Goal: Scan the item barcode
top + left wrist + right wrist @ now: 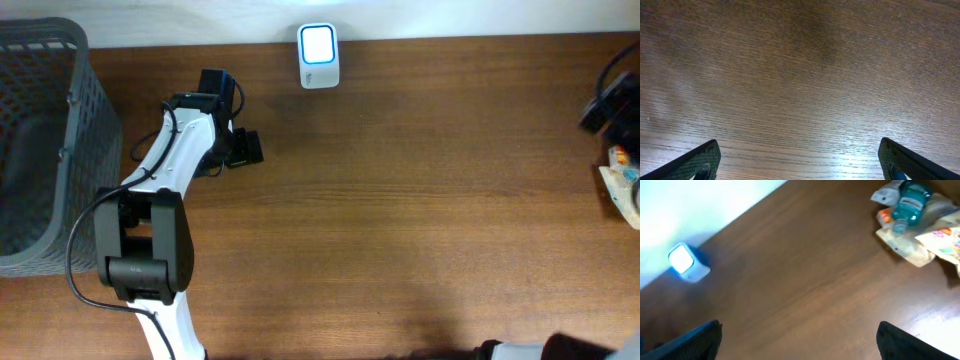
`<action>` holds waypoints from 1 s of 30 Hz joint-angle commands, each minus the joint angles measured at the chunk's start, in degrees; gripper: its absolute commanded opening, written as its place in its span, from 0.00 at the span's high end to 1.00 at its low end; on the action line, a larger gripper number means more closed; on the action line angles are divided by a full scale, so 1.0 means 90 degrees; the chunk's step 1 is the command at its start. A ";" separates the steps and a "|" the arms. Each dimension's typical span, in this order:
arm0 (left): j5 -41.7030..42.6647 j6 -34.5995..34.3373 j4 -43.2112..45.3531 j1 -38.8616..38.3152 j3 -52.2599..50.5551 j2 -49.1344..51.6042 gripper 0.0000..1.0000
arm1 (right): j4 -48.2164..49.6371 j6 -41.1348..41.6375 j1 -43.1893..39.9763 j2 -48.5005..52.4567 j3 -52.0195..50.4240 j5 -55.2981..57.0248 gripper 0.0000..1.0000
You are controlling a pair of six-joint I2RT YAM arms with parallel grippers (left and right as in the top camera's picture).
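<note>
The items lie in a small pile (920, 225) at the table's far right: a teal bottle (910, 200) on top of pale printed packets (622, 185). No barcode can be made out. The white scanner (319, 55) with its lit blue-white window stands at the back edge and shows again as the scanner (687, 262) in the right wrist view. My left gripper (799, 160) is open over bare wood at the left (240, 148), holding nothing. My right gripper (799, 337) is open too, hovering short of the pile with nothing between its fingers.
A grey mesh basket (60, 60) fills the far left of the table. The left arm (160, 200) stretches from the front edge toward the back. The right arm's dark body (610, 100) sits at the right edge, just behind the pile.
</note>
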 commanded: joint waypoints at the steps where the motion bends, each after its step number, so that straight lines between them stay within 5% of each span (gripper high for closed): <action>1: 0.0049 -0.0019 0.0007 -0.0002 -0.0034 -0.0080 0.01 | 0.0102 -0.0097 0.0593 -0.0512 -0.1258 0.0012 0.01; 9: 0.0049 -0.0019 0.0007 0.0002 -0.0034 -0.0080 0.01 | 0.0818 -0.0027 0.1576 -0.2086 -0.3932 0.0005 0.01; 15: 0.0049 -0.0019 0.0010 -0.0002 -0.0034 -0.0080 0.01 | 0.0287 -0.0027 0.1705 -0.2645 -0.5498 -0.0988 0.02; 30: 0.0046 -0.0019 0.0010 -0.0002 -0.0034 -0.0080 0.01 | 0.0430 -0.0029 0.1707 -0.1685 -0.5882 -0.0945 0.02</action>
